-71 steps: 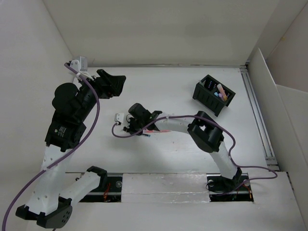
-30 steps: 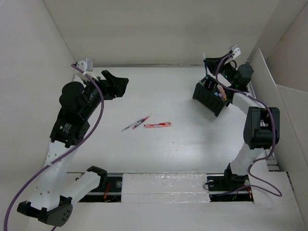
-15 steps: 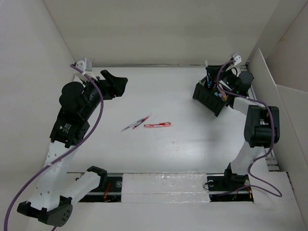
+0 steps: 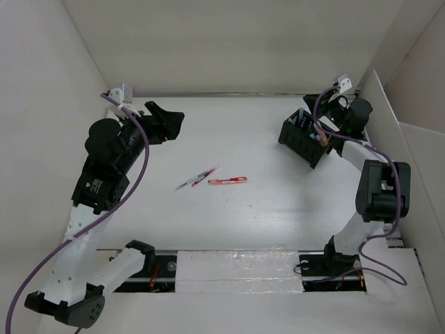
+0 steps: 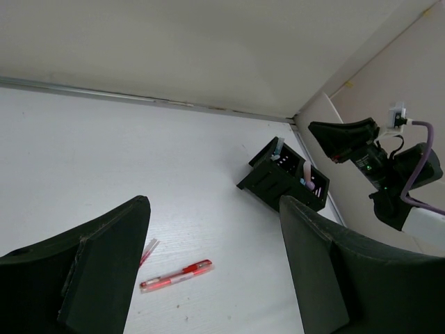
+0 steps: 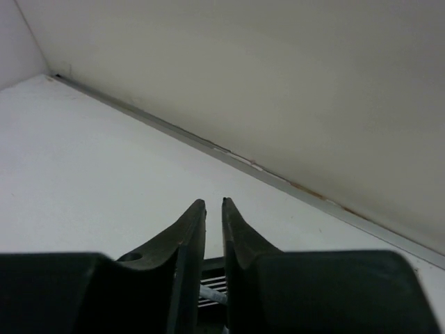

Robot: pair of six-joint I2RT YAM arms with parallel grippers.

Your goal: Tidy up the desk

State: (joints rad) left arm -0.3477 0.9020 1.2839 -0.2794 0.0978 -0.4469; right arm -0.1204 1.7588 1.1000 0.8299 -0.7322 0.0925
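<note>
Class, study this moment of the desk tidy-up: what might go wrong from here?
The right gripper hangs close over the black organizer; pulling away, it may knock or tip it. The two thin pens lie close together near the red pen, so a grasp might catch two.

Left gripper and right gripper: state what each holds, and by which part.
Left gripper: open, holds nothing. Right gripper: jaws nearly closed above the black organizer. A pale sliver shows low between them; whether it is gripped cannot be told.
</note>
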